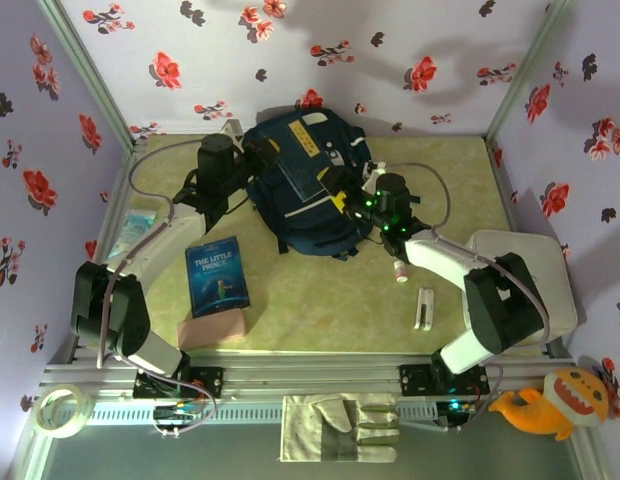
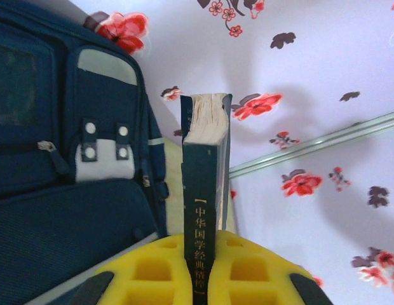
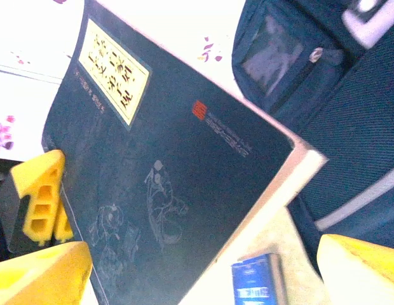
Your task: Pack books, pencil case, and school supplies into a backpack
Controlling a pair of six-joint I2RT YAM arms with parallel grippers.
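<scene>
My left gripper (image 2: 200,257) is clamped tight on the spine edge of a dark navy book (image 2: 201,184), its page block pointing away from my wrist. The book hangs just beside and over the backpack (image 1: 312,218), which lies at the far middle of the desk (image 1: 330,300). In the right wrist view the book's cover with its yellow label faces me. My right gripper (image 3: 203,254) is released, its yellow fingers spread wide on either side of the book's lower part and grasping nothing. The Little Prince (image 1: 217,275) lies flat toward the near left of the desk. The pink pencil case (image 1: 212,327) is at its near end, close to the desk's near edge. The slim white bar (image 1: 424,307) and the tiny white tube (image 1: 400,270) lie near each other toward the near right, beside my right arm.
</scene>
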